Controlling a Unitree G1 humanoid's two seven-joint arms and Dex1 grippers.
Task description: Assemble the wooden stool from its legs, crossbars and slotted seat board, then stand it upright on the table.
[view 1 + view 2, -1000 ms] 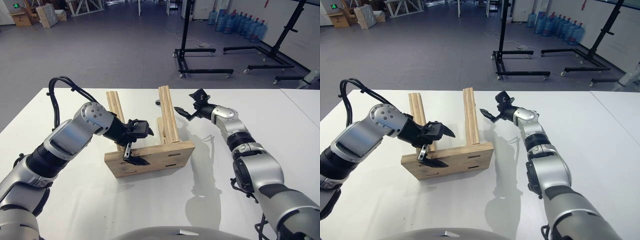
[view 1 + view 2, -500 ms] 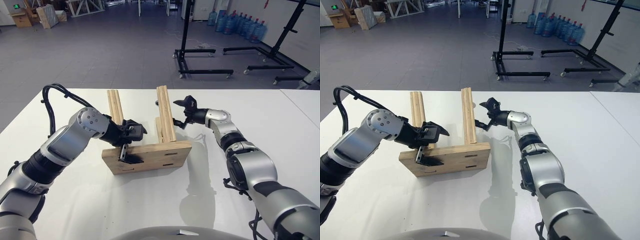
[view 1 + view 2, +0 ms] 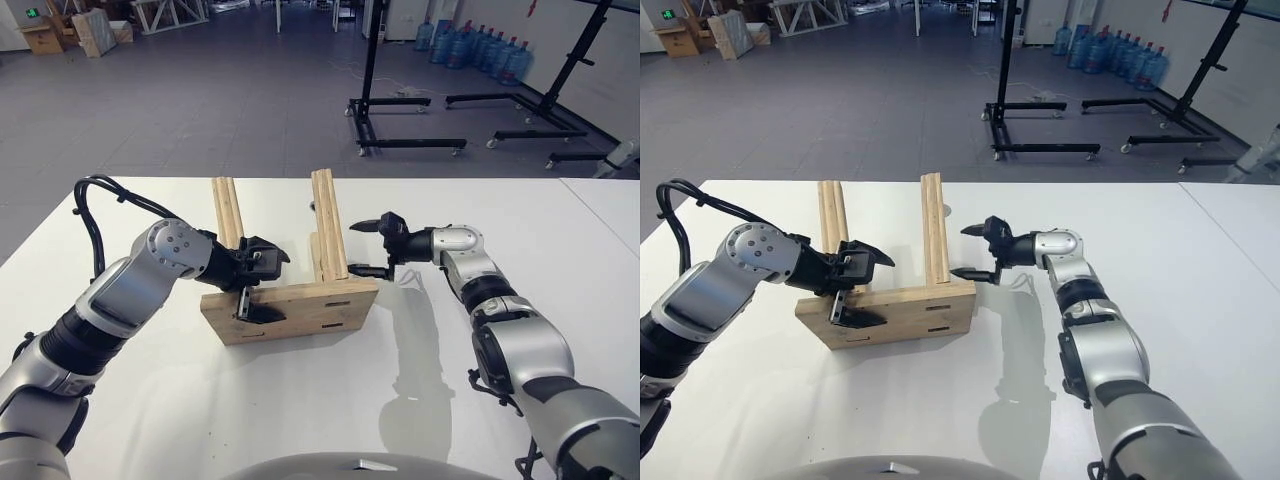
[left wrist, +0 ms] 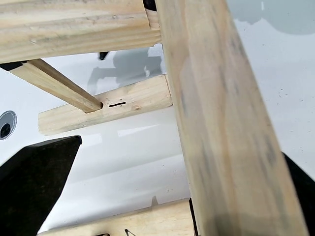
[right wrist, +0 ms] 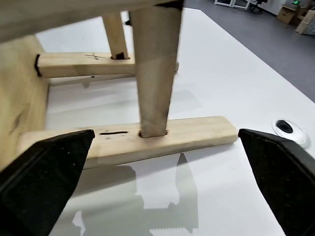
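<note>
My right gripper (image 3: 362,248) swings in beside the stool (image 3: 290,305); the stool shifts slightly left with my left gripper (image 3: 258,283).

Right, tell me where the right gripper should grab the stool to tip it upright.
Probably the upper right leg close to the seat board, coming in from the robot's right. The board stands on edge with the legs running level away from the robot, so that leg's outer side is bare; the open right gripper stands beside it, one finger nearer the board than the other.
</note>
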